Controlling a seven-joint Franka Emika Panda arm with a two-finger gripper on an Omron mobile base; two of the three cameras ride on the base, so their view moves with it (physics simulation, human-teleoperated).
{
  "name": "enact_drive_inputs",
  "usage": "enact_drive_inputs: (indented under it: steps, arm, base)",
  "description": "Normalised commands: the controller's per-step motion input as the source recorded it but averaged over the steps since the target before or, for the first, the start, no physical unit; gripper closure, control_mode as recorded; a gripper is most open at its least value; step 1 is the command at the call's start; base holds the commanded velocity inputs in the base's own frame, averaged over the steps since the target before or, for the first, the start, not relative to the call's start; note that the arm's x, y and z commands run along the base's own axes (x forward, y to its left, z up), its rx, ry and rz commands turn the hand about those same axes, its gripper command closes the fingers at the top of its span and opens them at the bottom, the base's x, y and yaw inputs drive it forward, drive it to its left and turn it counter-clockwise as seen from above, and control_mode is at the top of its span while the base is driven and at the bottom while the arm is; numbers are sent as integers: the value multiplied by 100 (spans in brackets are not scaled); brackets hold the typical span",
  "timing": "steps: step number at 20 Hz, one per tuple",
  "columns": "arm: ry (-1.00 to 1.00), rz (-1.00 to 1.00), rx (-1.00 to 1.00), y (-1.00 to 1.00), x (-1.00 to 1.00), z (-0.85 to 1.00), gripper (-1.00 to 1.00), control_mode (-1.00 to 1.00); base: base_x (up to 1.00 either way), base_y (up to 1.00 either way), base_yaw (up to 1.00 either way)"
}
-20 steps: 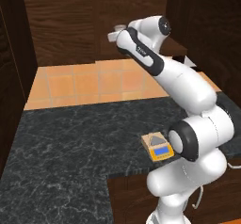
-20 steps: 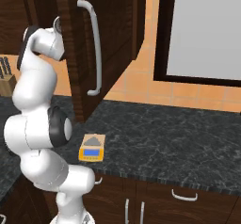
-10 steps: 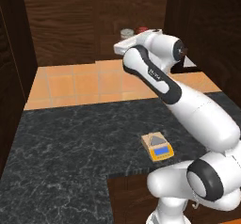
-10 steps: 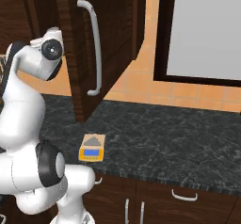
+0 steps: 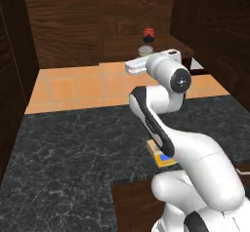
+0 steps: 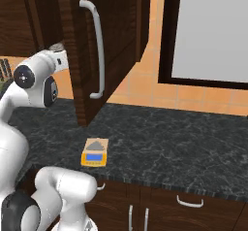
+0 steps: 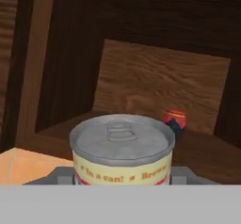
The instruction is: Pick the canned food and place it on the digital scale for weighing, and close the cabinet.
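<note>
One tin sits right in front of my wrist camera: the canned food, upright between my gripper's fingers, clear of the cabinet shelf, its grey pull-tab lid facing up and its pale label with red lettering towards me. My gripper is drawing back out of the cabinet at the height of that shelf, and I cannot tell how far apart its fingers stand, since the tips are hidden. I judge the can to be rigid and fairly heavy for its size, with smooth, slippery metal walls, so I keep hold of it, one finger on either side, squarely and firmly, so it cannot tip or slide out. Well behind it and to one side stands a small red-and-black jar, away from my fingers. Farther back is the wood-grain rear wall. Down on the dark counter, well apart from the shelf, waits the digital scale.
</note>
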Motion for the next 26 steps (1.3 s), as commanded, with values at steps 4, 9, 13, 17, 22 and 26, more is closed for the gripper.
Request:
enact_drive_inputs:
  steps: [4, 9, 13, 17, 22, 26]
  arm:
    - [14, -54, 10, -6, -67, 0, 100, -100]
    - [27, -23, 16, -21, -38, -16, 100, -100]
    - [1, -8, 3, -28, -20, -38, 100, -100]
    - [0, -4, 2, -29, -9, -44, 100, -100]
    - [4, -5, 6, -24, -8, -51, 100, -100]
    - [2, -4, 2, -20, -4, -59, 100, -100]
  base:
    - [0, 0, 0]
    - [0, 0, 0]
    - [0, 0, 0]
    - [0, 0, 0]
    - [0, 0, 0]
    - [0, 0, 0]
